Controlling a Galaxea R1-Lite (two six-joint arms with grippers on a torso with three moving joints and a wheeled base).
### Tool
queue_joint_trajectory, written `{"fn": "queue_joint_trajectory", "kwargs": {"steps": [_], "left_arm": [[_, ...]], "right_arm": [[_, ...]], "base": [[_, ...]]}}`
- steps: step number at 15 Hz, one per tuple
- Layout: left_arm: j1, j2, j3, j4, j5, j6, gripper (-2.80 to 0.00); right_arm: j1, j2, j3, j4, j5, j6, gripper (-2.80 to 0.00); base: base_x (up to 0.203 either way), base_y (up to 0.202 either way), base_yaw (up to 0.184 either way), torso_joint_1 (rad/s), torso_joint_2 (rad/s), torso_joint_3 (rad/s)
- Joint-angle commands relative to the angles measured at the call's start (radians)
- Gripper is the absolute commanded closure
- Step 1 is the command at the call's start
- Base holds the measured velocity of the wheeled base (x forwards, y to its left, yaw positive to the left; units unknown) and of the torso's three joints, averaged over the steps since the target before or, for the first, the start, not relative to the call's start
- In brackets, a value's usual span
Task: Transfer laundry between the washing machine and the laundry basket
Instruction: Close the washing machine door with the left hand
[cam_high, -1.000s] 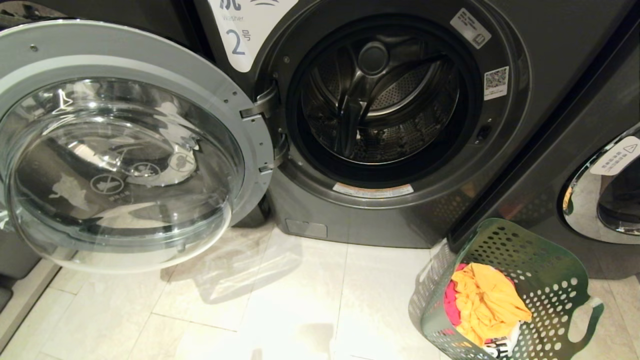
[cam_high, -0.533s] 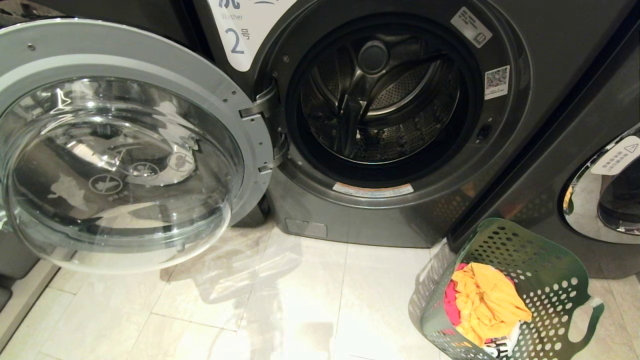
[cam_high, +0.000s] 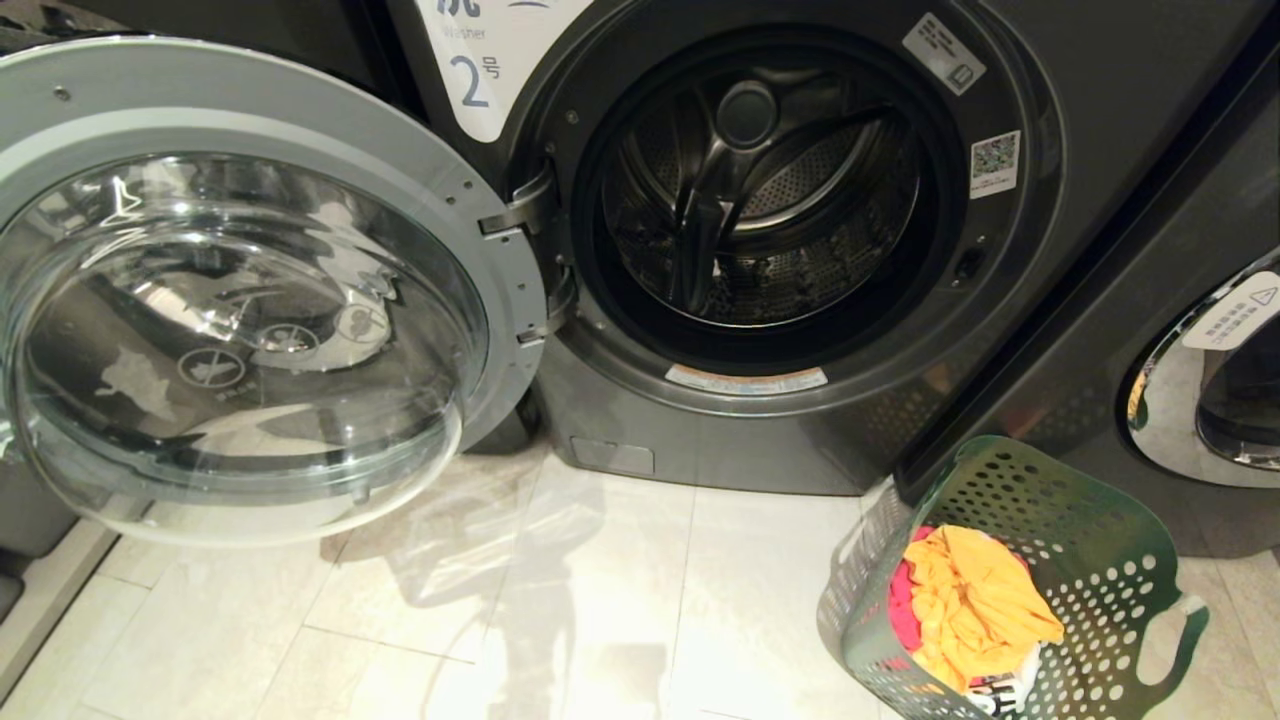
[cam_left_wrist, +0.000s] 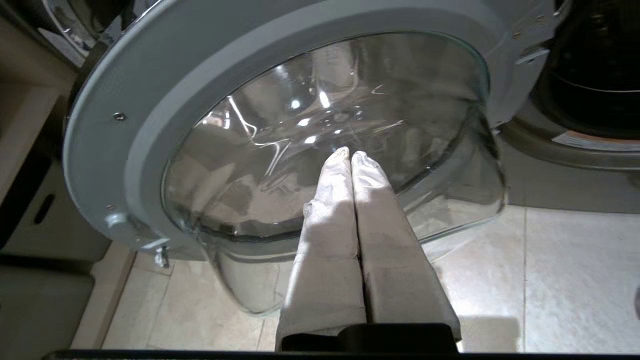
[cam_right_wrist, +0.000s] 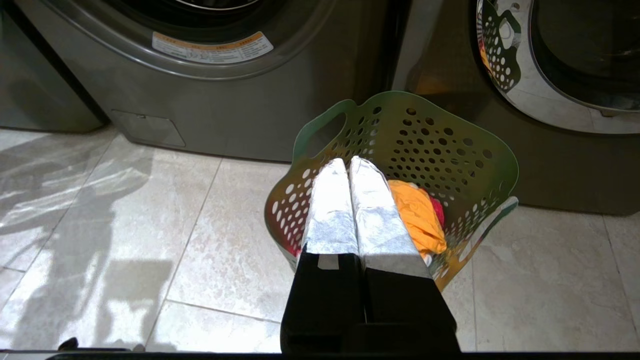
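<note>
Both end effectors closed, empty: left (cam_left_wrist: 351, 156) before open door (cam_left_wrist: 100, 130), right (cam_right_wrist: 350, 162) seemingly over basket (cam_right_wrist: 450, 130).

**Three cameras, one washer front**

The head view looks forward and down from above, close to the washing machine (cam_high: 760, 200), straight into its open drum, with the swung-out door (cam_high: 240, 300) on the left and the laundry basket (cam_high: 1010, 590) low at the right. The left wrist view sits behind the left gripper (cam_left_wrist: 350, 156), aimed near and level at that same door's glass bowl (cam_left_wrist: 310, 150), drum edge just showing beside it. The right wrist view rides behind the right gripper (cam_right_wrist: 348, 162), angled down at the basket (cam_right_wrist: 400, 145) and the floor tiles (cam_right_wrist: 125, 225), catching the washer's lower front. All three share the washer's warning strip (cam_high: 745, 380) or its surround.
</note>
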Motion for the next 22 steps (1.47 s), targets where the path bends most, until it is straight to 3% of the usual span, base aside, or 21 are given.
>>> {"fn": "queue_joint_trajectory", "kwargs": {"steps": [1,6,15,19,22], "left_arm": [[-0.006,-0.016,0.006,0.002,-0.004,-0.009,0.0],[-0.012,-0.03,0.025,0.01,-0.004,-0.009,0.0],[-0.012,-0.061,0.074,0.031,0.001,0.002,0.0],[-0.012,-0.078,0.121,-0.007,-0.014,0.02,0.0],[0.002,0.013,0.102,-0.116,0.009,0.035,0.0]], "right_arm": [[0.0,0.002,0.034,-0.001,0.0,0.001,0.0],[0.0,0.002,0.034,-0.001,0.0,0.002,0.0],[-0.001,0.002,0.034,-0.001,0.001,0.001,0.0],[0.0,0.001,0.034,-0.001,0.0,0.004,0.0],[0.0,0.001,0.034,-0.001,0.0,0.002,0.0]], "base": [[0.0,0.0,0.0,0.0,0.0,0.0],[0.0,0.0,0.0,0.0,0.0,0.033],[0.0,0.0,0.0,0.003,0.0,0.192],[0.0,0.0,0.0,-0.003,0.0,0.115],[0.0,0.0,0.0,0.001,0.0,0.01]]}}
